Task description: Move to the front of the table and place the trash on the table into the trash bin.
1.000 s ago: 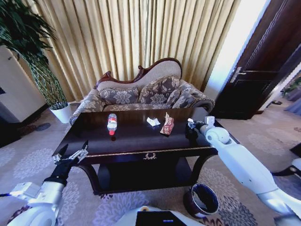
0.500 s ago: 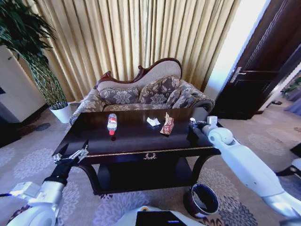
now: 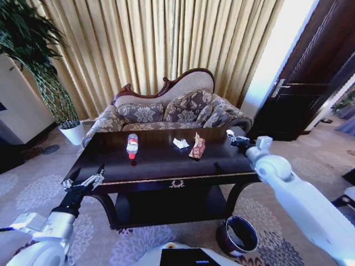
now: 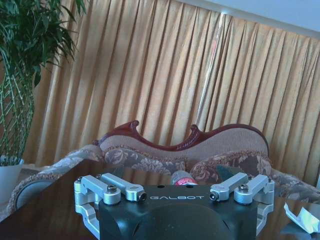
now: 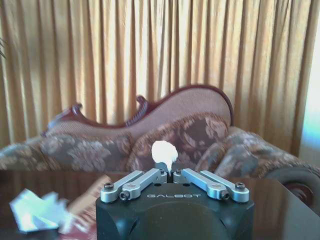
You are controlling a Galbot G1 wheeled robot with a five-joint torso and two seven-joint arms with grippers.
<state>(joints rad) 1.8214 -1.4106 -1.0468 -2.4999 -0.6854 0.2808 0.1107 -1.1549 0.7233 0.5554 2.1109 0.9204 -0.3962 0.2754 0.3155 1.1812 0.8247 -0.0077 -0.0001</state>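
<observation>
A white scrap is clamped in the right pincer above the tabletop edge; bottle, paper and wrapper lie leftward of it; the bin waits below; the left pincer is parted.

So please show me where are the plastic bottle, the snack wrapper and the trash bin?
plastic bottle [image 3: 132,145], head view, on its red label.
snack wrapper [image 3: 197,147], head view, middle of the wrapper.
trash bin [image 3: 227,240], head view, on its dark outer wall.
</observation>
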